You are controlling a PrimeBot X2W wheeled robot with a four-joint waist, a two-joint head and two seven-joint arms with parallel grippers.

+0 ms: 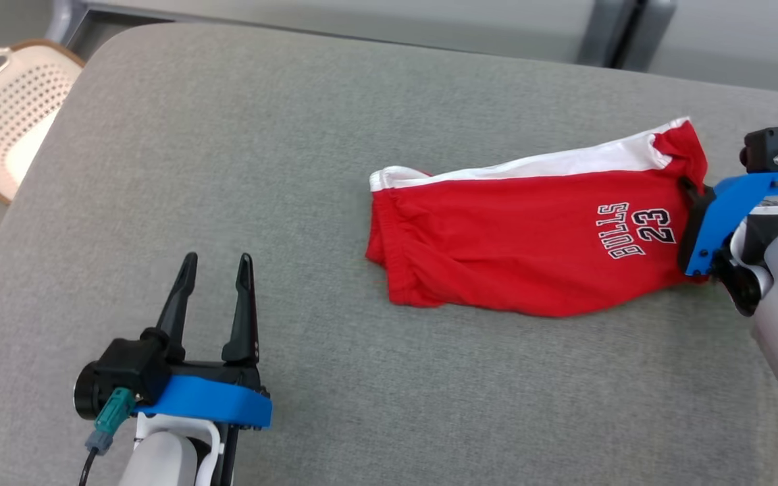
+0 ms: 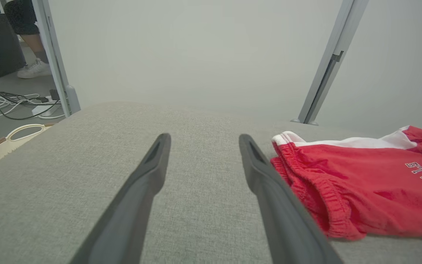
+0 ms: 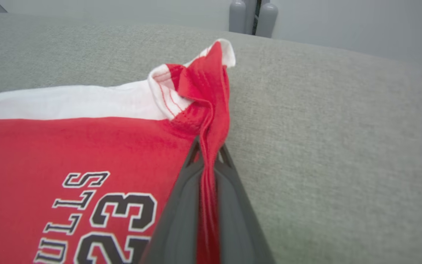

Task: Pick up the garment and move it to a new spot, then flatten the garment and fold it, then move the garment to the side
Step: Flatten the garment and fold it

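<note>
Nearest you, your left claw point(image 1: 218, 260) hovers over the grey cloth-covered desk point(image 1: 294, 135), its fingers parted and nothing between them. The red shorts point(image 1: 517, 243) lie well apart from it, across on the right half of the desk, waistband end toward the left claw and printed leg toward the right arm.

Your right claw point(image 3: 210, 148) is closed on a bunched fold at the shorts' right hem, with red cloth pinched between the fingers.

Expect the shorts to be light, thin and limp. Lifted from one edge, they will probably sag and drag rather than keep their shape. The weave looks soft, not slick, so a pinch should hold. For a second grip, the gathered waistband corner looks best, since it is thicker.

Far left, beyond the desk's edge, sits a pale laundry basket point(image 1: 4, 101).
</note>
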